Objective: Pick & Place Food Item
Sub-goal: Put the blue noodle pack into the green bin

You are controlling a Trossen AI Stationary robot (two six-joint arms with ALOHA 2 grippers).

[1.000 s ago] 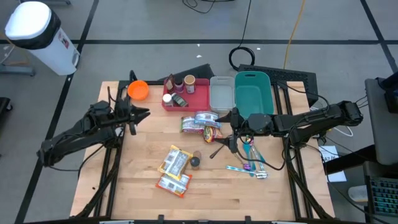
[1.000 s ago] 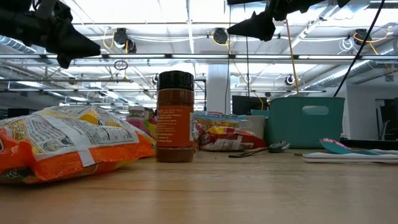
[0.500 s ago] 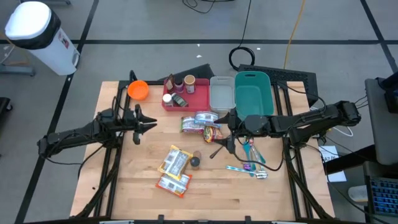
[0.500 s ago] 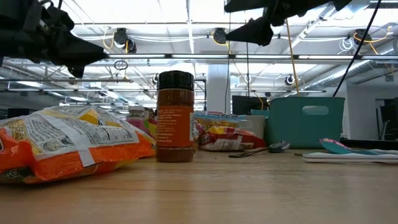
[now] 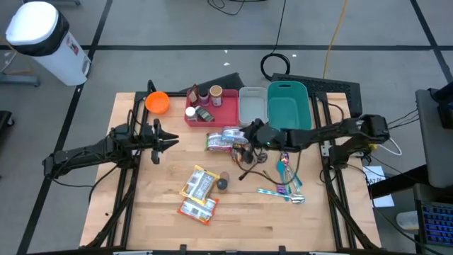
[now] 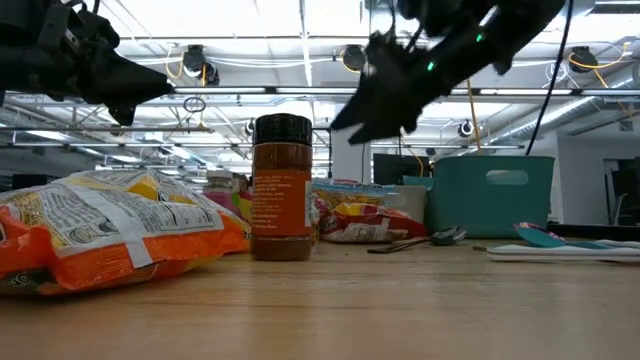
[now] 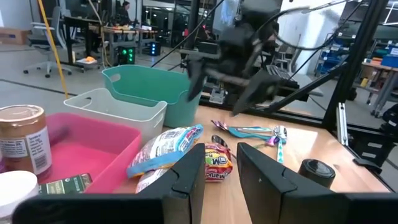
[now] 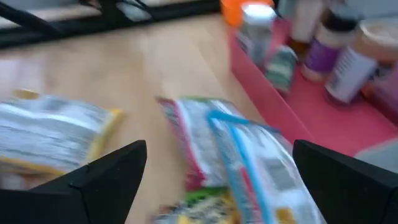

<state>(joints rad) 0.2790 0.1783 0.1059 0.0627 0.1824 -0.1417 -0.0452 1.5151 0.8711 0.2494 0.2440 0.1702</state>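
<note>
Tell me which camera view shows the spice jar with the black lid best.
The low view: the spice jar stands upright and unobstructed, side on, its label facing the camera. The high view shows mainly its dark lid from above. The left wrist view catches just the lid behind a finger. The right wrist view misses it.

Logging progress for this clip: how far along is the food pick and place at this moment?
Early stage; no snack packet looks placed yet. The teal bin and grey bin appear empty. In hand: the right pincer, open, hangs over the snack packets beside the pink tray. The left pincer waits mostly closed over bare table. Still left: gripping, lifting and placing.
</note>
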